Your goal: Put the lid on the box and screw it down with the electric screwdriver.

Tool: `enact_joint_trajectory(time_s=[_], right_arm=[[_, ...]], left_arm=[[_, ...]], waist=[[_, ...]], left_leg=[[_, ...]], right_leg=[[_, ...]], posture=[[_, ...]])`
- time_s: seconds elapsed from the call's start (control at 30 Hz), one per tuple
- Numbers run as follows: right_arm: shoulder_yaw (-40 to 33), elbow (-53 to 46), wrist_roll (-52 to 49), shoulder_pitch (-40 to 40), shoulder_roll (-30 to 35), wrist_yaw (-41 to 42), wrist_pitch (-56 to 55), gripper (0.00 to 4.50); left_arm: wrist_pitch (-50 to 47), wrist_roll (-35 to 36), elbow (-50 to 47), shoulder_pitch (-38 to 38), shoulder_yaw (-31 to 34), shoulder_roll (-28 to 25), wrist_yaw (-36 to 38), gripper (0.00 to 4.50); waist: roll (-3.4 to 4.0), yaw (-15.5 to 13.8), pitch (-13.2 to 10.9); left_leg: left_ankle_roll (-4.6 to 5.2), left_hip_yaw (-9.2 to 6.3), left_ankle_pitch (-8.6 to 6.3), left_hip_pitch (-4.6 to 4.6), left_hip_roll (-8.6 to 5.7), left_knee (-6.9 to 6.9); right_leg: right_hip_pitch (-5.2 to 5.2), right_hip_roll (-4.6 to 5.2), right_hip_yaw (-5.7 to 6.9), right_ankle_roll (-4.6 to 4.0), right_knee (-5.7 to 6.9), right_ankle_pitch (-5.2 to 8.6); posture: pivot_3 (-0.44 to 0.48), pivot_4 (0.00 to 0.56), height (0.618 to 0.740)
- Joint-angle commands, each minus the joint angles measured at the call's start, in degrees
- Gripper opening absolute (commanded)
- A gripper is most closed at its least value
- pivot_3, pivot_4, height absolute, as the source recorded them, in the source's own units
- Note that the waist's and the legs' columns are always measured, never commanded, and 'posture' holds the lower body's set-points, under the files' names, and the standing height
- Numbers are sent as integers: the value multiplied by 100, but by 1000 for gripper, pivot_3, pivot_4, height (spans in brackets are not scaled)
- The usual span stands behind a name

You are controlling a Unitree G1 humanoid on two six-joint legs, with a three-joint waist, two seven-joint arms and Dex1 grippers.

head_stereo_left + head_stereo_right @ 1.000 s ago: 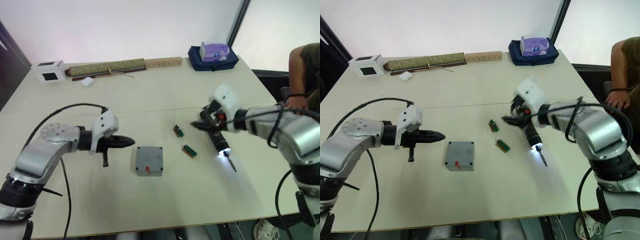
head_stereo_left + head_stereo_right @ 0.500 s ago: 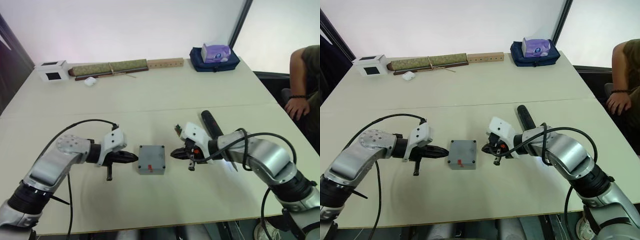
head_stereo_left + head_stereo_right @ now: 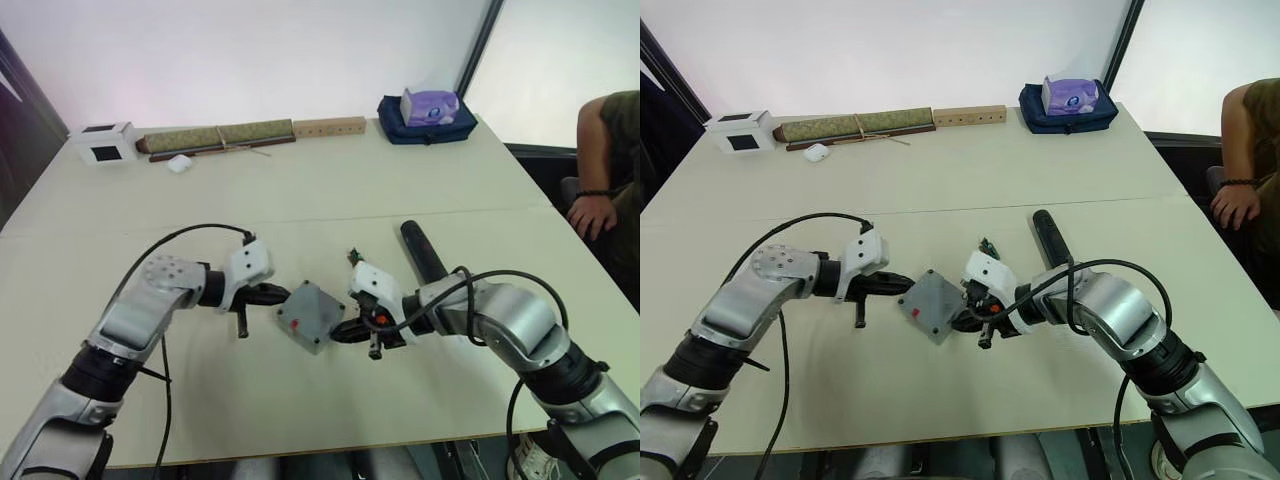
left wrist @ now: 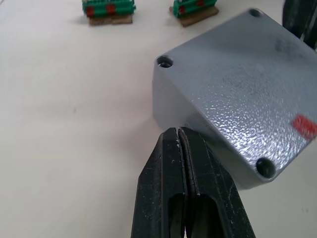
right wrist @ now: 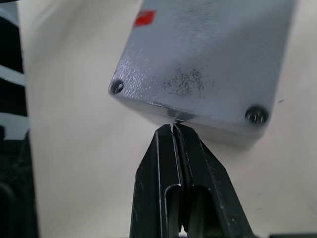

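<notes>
Since the grey housing is moulded plastic with a pebbled face, I judge it stiff, light and somewhat slippery against bare black fingertips; the flat side walls look the best purchase, not the corners.

Nearest: the box, lid already seated on it, sits flat, turned cornerwise, between my two end effectors, at mid-desk. The lid's outer face carries its small red mark and recessed corner screw holes. One hole seems to hold a screw head; another looks empty, though I cannot be sure.

Left end effector: fingers pressed together, tip touching or just beside the box's left side wall. Forearm reaches in low, nearly parallel to the desk, elbow out to my left.

Right end effector: fingers likewise closed with no gap, tip against the lower edge of the box on its right side. Forearm comes in low from my right, wrist bent inward.

Neither end effector grips anything. With two closed tips on a light, slick shell, I judge a slip or a flip likely.

Further out: two small green circuit boards lie just beyond the box. The electric screwdriver lies on the desk behind my right forearm, unheld.

Far edge: a white carton, a long rolled mat, a wooden block, a blue pouch. A person's arm shows at far right.
</notes>
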State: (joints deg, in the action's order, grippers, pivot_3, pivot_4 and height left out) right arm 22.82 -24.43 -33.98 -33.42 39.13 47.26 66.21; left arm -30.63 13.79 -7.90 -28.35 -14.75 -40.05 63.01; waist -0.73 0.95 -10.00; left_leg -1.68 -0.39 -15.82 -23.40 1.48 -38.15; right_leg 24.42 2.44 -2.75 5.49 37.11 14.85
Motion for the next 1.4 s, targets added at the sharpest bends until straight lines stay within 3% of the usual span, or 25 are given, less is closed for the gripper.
enact_joint_trajectory(time_s=[0.03, 0.17, 0.27, 0.4, 0.73, 1.1, 1.4], right_arm=[[-192, -224, 130, -148, 165, 13, -181, 17], [-231, -161, 373, -225, 471, 63, -371, 17], [-386, 60, 668, -328, 804, 107, -658, 17], [-365, 450, 923, -364, 727, 83, -969, 17], [-173, 717, 1095, -397, 40, 72, -1002, 17], [-246, 514, 858, -257, -413, 50, -511, 17], [-355, 446, 799, -307, -695, -55, -192, 17]], left_arm=[[80, -34, -194, -38, -51, -135, 179, 0], [182, -81, -204, 117, 47, -400, 347, 0], [306, -4, -436, 560, 272, -951, 650, 0], [285, 303, -839, 1085, 480, -1304, 922, 0], [290, 246, -827, 1052, 284, -842, 682, 0], [-208, 4, -648, 75, -75, -313, 304, 0], [-61, -53, -169, -221, -12, -268, 310, 0]], waist=[[0, 5, 0], [0, 3, 0], [1, 25, -1], [-1, 6, 0], [-1, -9, 0], [-1, -17, 0], [-1, 11, 0]], left_leg=[[0, 0, 0, 0, 0, 0], [0, 1, 0, 0, 0, 0], [0, 2, 0, 0, 2, 1], [0, 4, 0, 0, 5, 2], [0, 4, 0, -1, 2, -1], [0, 3, 0, -1, 1, -4], [0, 1, 0, 0, 3, -4]], right_leg=[[0, 0, 0, 0, 1, 0], [1, 1, 0, 0, 1, 0], [4, 0, -1, 0, 1, 0], [7, 0, -1, -2, 4, 1], [4, 2, -1, -1, 6, 0], [4, 0, -1, -1, 9, 0], [4, -4, -1, -1, 12, 0]], posture=[[0, 150, 740], [0, 150, 740], [0, 150, 740], [0, 150, 740], [0, 150, 740], [0, 150, 740], [0, 150, 740]])
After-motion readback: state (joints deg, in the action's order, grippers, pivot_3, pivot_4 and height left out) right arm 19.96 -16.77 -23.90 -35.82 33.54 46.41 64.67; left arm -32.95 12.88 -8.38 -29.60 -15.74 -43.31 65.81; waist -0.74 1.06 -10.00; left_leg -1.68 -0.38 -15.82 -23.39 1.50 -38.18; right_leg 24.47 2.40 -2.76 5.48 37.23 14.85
